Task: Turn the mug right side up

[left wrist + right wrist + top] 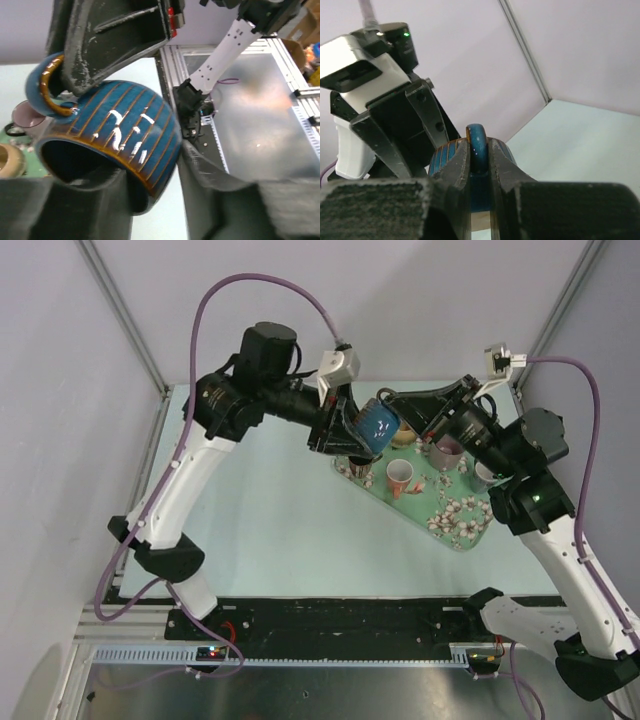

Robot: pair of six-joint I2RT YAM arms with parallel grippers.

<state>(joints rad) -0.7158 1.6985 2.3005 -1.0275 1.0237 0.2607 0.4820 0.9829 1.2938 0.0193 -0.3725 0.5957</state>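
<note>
Mug (405, 434), tan, resting on flowered tray (455, 522), just behind raised blue mug (380, 426). Blue mug's handle clamped by right gripper (480, 165), its wall between closing left gripper (358, 432) fingers. Pale green table (270, 530) beneath, plain lilac-grey walls (420, 300) around.

Mug (378, 426) between left gripper (347, 436) and right gripper (480, 150); cups (400, 475) on tray (455, 536).
</note>
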